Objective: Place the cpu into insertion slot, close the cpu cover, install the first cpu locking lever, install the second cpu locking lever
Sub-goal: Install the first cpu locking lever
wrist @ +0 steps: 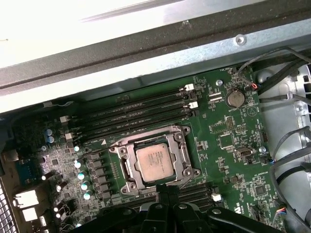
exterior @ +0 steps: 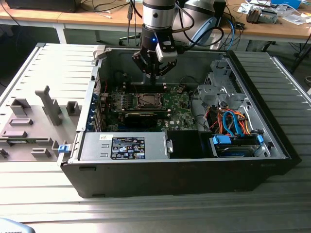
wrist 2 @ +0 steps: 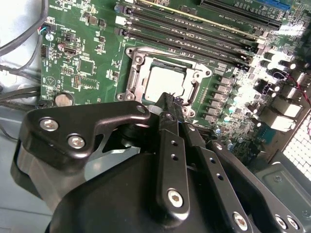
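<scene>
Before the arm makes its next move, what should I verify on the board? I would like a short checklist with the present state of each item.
1. Small silvery-grey square cpu lies flat in the metal-rimmed square insertion slot: ok.
2. Thin silvery cpu cover frame is down around the chip: ok, as it appears.
3. Both locking levers are latched: cannot tell.
4. Black gripper has its tips in the air above the socket, off the chip's top: ok.
5. Shut fingers grip a lever: cannot tell.
</scene>
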